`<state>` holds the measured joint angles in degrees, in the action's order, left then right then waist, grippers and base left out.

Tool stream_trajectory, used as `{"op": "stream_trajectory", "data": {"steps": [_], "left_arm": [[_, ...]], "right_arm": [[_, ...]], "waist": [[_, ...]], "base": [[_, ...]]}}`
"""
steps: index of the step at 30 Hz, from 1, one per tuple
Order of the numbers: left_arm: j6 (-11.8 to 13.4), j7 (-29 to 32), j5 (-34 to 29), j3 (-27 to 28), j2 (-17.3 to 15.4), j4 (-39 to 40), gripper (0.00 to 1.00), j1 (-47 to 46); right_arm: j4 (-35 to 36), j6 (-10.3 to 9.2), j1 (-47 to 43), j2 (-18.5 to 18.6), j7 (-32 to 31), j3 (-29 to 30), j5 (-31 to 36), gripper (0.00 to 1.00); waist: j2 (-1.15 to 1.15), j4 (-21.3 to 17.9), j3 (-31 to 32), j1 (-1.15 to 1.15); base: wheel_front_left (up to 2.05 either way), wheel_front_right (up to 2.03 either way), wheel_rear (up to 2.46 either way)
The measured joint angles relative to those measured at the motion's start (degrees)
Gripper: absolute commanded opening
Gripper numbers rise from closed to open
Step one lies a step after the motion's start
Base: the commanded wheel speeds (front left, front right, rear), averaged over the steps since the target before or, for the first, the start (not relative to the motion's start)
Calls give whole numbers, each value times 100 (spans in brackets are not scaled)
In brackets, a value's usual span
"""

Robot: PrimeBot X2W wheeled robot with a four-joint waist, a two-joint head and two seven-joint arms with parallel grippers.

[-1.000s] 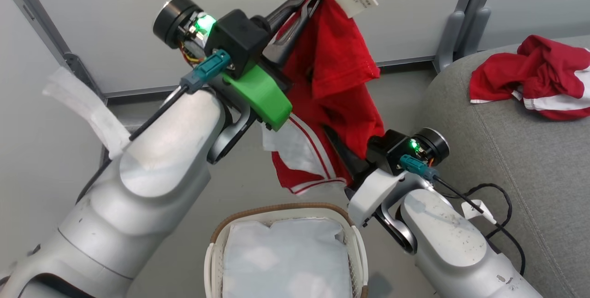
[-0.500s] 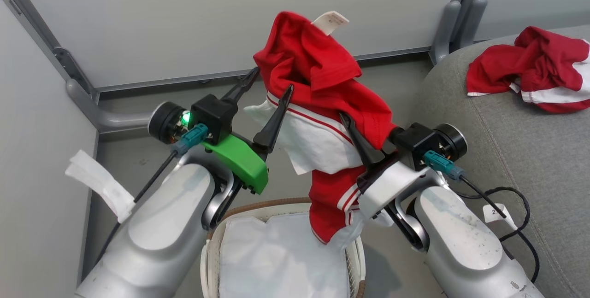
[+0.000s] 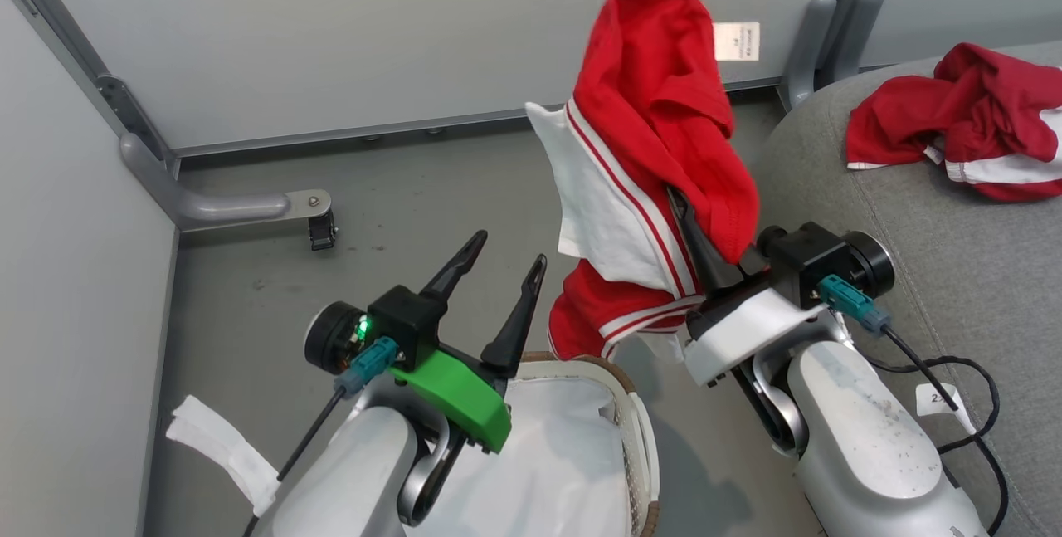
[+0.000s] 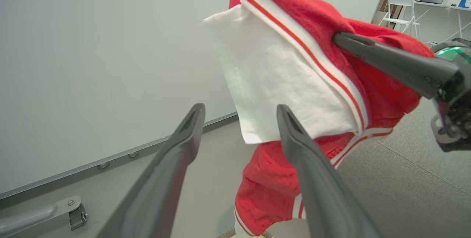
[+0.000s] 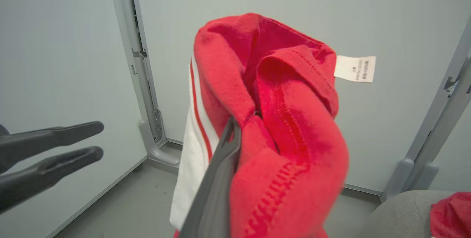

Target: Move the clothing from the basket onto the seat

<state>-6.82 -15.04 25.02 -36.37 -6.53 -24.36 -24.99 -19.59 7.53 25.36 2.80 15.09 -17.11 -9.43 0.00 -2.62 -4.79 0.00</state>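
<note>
A red garment of the clothing (image 3: 664, 130), with a white panel, stripe trim and a small label, hangs in the air from my right gripper (image 3: 682, 209), which is shut on it; the fingertips are buried in the fabric (image 5: 287, 120). Left of it my left gripper (image 3: 508, 248) stands open and apart from the cloth, above the basket (image 3: 635, 404). In the left wrist view the hanging garment is mostly to the right of the gap between the open fingers (image 4: 184, 138). A second red garment (image 3: 962, 122) lies crumpled on the grey seat (image 3: 913, 213) at the right. The basket holds a white liner (image 3: 548, 454).
Grey wall panels close off the back and left. A metal floor bracket (image 3: 311, 217) sits at the left wall, and a grey post (image 3: 817, 39) rises by the seat's back corner. A black cable (image 3: 954, 388) trails over the seat's front.
My left gripper has let go of the garment, opened, and dropped down toward the basket. The right gripper keeps its hold and has carried the garment to the right.
</note>
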Motion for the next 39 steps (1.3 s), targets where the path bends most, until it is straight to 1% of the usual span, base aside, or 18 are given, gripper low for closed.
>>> {"op": "stream_trajectory", "data": {"steps": [5, 11, 19, 23, 30, 39], "left_arm": [[-32, 0, -152, 151, 114, 59, 100, 274], [-48, 0, -292, 258, 205, 85, 100, 404], [-51, 0, -323, 135, 243, 155, 100, 453], [-55, -1, -347, 126, 241, 187, 100, 503], [-56, -2, -377, 92, 233, 232, 100, 607], [-56, -9, -445, -25, 227, 281, 100, 598]], "right_arm": [[44, 0, -125, 1, 0, 180, 52, 0], [47, 0, -164, 0, -1, 252, 82, 0], [53, 0, -225, -1, -1, 396, 114, 0], [80, 0, -254, -1, 0, 530, 171, 0], [131, 0, -381, 0, -1, 810, 315, 0], [222, 0, -488, 4, -1, 1129, 412, 0]], "waist": [[0, -2, 4, 0], [0, -37, 16, 0], [0, -108, 38, 0], [0, -209, 58, 0], [0, -594, 73, 0], [0, -1383, -36, 0]], "base": [[0, 0, 0], [0, 0, 0], [0, 0, 0], [0, 0, 0], [0, 0, 0], [0, 0, 0]]}}
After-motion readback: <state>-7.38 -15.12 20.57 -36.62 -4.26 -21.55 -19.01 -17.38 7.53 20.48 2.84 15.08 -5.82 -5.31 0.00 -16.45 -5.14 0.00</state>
